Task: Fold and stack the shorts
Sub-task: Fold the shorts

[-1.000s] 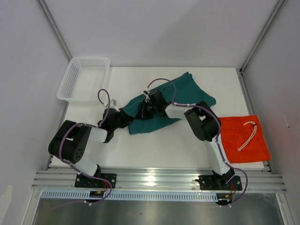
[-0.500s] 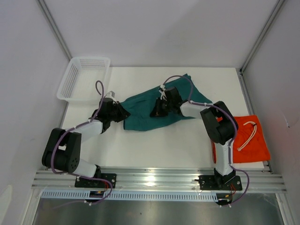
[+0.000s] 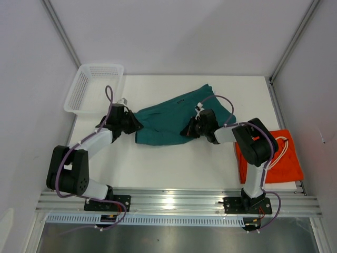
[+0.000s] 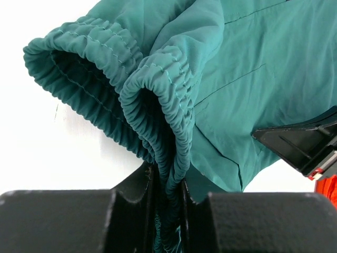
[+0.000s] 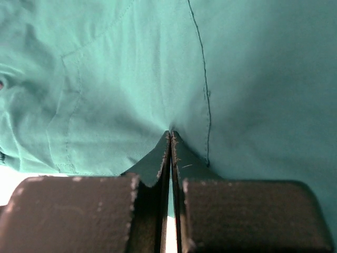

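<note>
Left hand (image 4: 167,182) pinched the gathered elastic waistband of the teal shorts (image 3: 168,118) at their 9 o'clock end. Right hand (image 5: 170,134) was pressed together on thin cloth near their 5 o'clock edge. I judged the fabric light, limp and slippery, best held at elastic or seams. The shorts lay mid-tabletop (image 3: 158,158), with the orange shorts (image 3: 284,158) at 3 o'clock.

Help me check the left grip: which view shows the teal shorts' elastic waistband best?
Left wrist: the gathered waistband shows close up, pinched in the left gripper. Top external shows the teal shorts from above, the waistband too small to read; right wrist shows only flat teal fabric.
</note>
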You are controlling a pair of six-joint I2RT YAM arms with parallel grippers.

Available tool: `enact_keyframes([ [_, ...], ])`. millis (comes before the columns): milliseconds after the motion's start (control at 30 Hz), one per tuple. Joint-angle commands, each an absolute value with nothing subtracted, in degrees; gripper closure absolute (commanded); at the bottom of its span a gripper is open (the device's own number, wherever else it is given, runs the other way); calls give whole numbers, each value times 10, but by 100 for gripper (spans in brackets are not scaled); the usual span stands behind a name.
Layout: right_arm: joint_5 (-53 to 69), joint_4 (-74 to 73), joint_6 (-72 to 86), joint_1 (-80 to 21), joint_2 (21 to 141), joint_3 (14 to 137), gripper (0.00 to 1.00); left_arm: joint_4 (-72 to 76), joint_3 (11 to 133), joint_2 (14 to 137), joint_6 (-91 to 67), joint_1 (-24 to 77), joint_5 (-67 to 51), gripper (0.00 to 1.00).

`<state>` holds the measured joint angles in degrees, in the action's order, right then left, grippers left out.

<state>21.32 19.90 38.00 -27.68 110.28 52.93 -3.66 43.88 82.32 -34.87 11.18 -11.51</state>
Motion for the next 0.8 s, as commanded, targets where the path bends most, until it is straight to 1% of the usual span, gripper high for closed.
enact_keyframes([
  [0,177,350,435,-281,1092,489,100,-67,475,795,-337,99,-130,100],
  [100,150,366,459,-301,1120,485,100,-76,481,788,-344,91,-141,100],
  [233,110,345,461,-353,1144,497,100,-113,528,779,-337,90,-134,100],
  [333,83,348,473,-404,1152,496,100,-154,556,771,-319,89,-117,100],
  [367,78,350,475,-418,1155,497,100,-172,596,772,-309,89,-111,100],
  [433,59,347,481,-450,1163,507,100,-240,629,783,-281,87,-94,100],
  [467,52,343,482,-482,1166,514,100,-277,680,787,-272,86,-92,100],
  [567,42,316,478,-541,1191,565,100,-329,731,801,-243,87,-84,100],
  [633,52,289,470,-556,1208,614,100,-354,768,804,-222,87,-76,100],
  [767,71,268,456,-557,1198,649,100,-403,797,792,-175,87,-53,100],
])
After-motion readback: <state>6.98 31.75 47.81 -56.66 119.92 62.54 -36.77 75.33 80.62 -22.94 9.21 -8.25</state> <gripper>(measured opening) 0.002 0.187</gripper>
